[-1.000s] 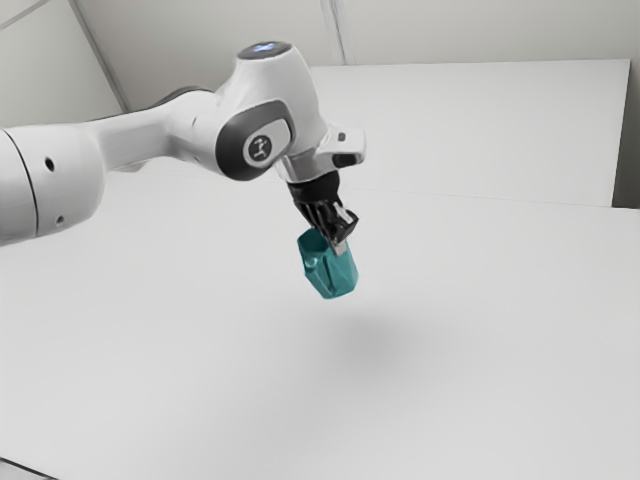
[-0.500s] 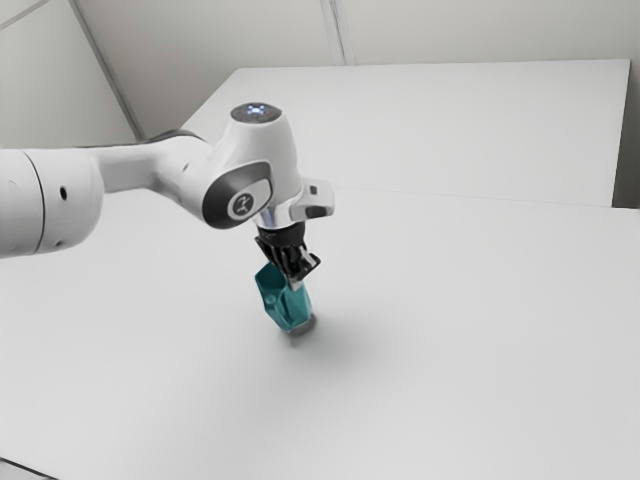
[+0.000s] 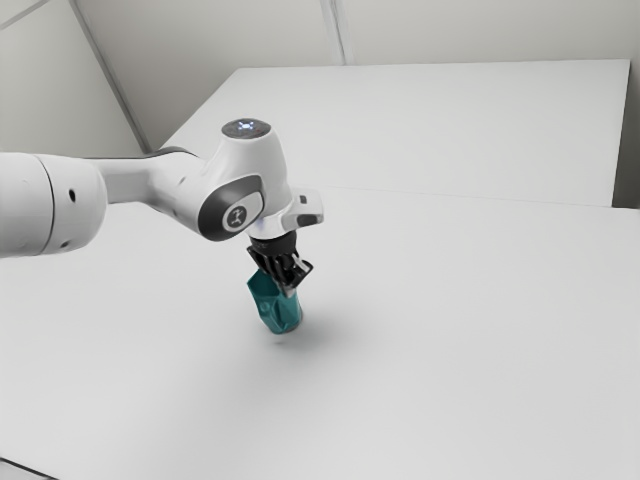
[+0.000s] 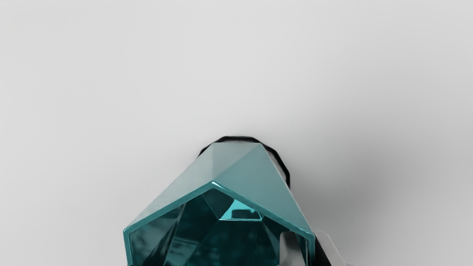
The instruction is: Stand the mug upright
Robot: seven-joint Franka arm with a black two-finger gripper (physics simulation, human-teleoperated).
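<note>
Hand [image 3: 289,290] and mug [image 3: 274,308] sit lower than a second ago | hand gripping mug's wall | mug just below hand, mouth up, axis near upright | desk [image 3: 450,330] contact: cannot tell

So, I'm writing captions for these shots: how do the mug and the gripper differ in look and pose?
The mug is teal, while the gripper is mostly black with paler fingertips. The mug's open end faces up; the gripper points down at it. They share a contact: the mug's wall is pinched between the gripper's fingertips.
</note>
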